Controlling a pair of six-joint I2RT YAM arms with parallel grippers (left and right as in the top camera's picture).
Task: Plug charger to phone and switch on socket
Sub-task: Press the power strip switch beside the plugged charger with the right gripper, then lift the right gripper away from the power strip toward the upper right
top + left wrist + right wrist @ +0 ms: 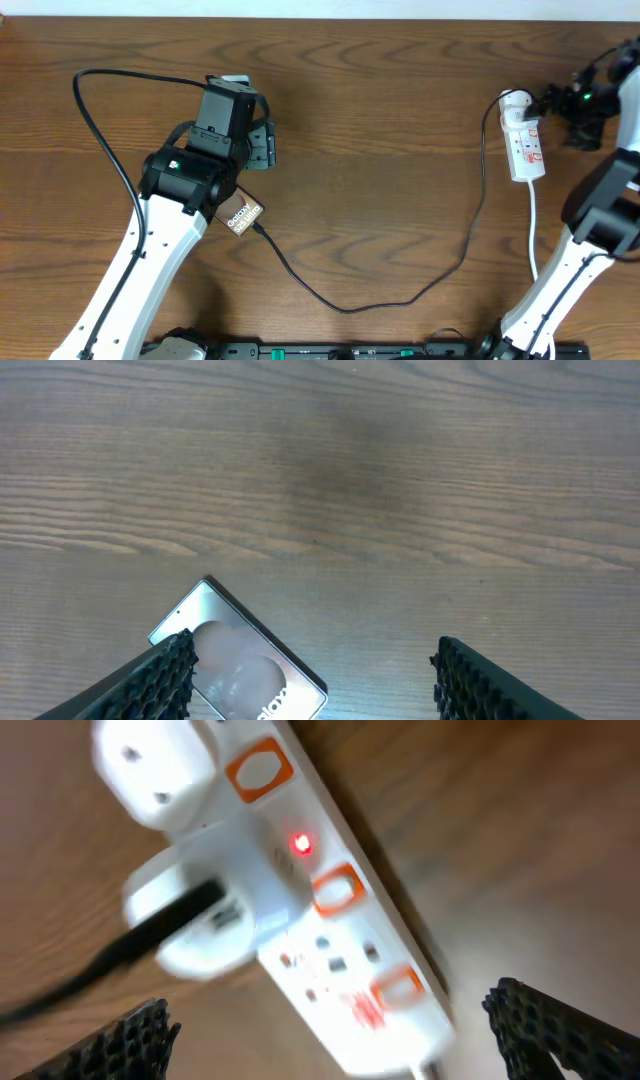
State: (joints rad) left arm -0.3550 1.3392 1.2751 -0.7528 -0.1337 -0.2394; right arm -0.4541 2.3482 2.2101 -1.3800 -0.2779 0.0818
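Note:
The phone [243,215] lies flat by my left gripper, white "Galaxy" lettering up. In the left wrist view the phone [240,660] sits low, against the left finger [160,675]. My left gripper [262,145] is open and holds nothing. The charger [340,305], a thin black cable, meets the phone's lower edge and loops right to the socket [525,140]. In the right wrist view the socket [330,920] shows a lit red lamp [300,844]. The charger [150,935] enters a white adapter there. My right gripper [340,1040] hangs open over the strip, beside the socket in the overhead view [560,105].
The socket's white cord [533,230] runs toward the table's near edge past my right arm [600,210]. A thick black arm cable [100,130] arcs at the back left. A black rail [350,350] lines the near edge. Bare wood lies between the arms.

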